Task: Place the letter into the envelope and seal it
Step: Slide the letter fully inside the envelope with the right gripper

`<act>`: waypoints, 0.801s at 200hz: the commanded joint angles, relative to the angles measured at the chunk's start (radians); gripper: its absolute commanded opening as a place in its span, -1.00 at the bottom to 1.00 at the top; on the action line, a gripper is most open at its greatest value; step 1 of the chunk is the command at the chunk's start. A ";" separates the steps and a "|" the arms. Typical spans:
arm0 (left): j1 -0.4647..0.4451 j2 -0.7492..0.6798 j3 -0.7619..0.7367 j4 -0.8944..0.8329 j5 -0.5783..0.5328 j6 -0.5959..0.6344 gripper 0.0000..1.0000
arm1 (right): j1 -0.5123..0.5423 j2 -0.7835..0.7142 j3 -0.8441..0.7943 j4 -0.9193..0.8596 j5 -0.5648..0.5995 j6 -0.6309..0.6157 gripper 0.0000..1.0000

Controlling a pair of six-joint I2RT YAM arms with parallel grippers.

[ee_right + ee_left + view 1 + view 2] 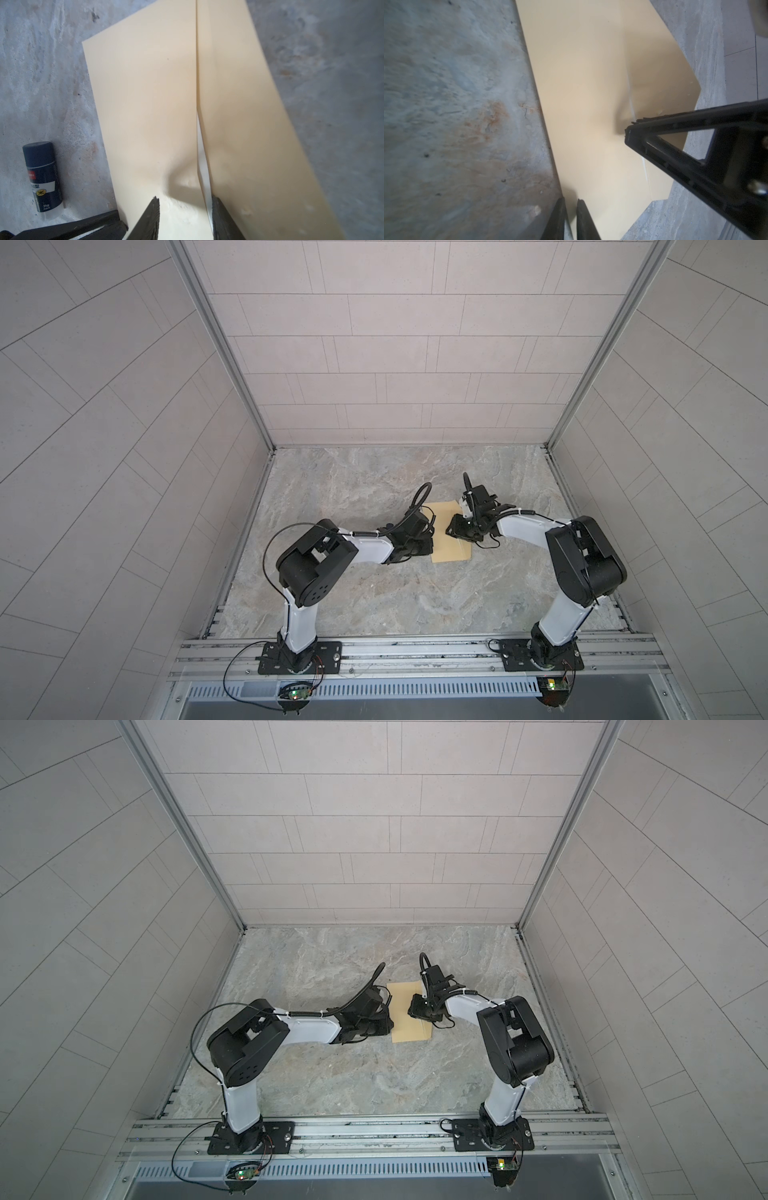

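Two claws meet over the envelope (452,549), which lies flat near the middle of the table (365,485), its flap (249,104) spread open on the right arm's side. The left claw (571,202) has its fingers almost together, pinching the envelope's left edge. The right claw (185,200) stands apart, one tip pressing the body and one the flap, the paper puckered between them. A dark glue stick (41,176) lies just beside the envelope.

Top views look down; wrist views hug envelope (587,93)
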 commanded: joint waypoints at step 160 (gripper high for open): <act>-0.013 -0.201 0.042 -0.173 -0.111 0.176 -0.20 | 0.037 -0.108 0.068 -0.174 0.050 -0.032 0.21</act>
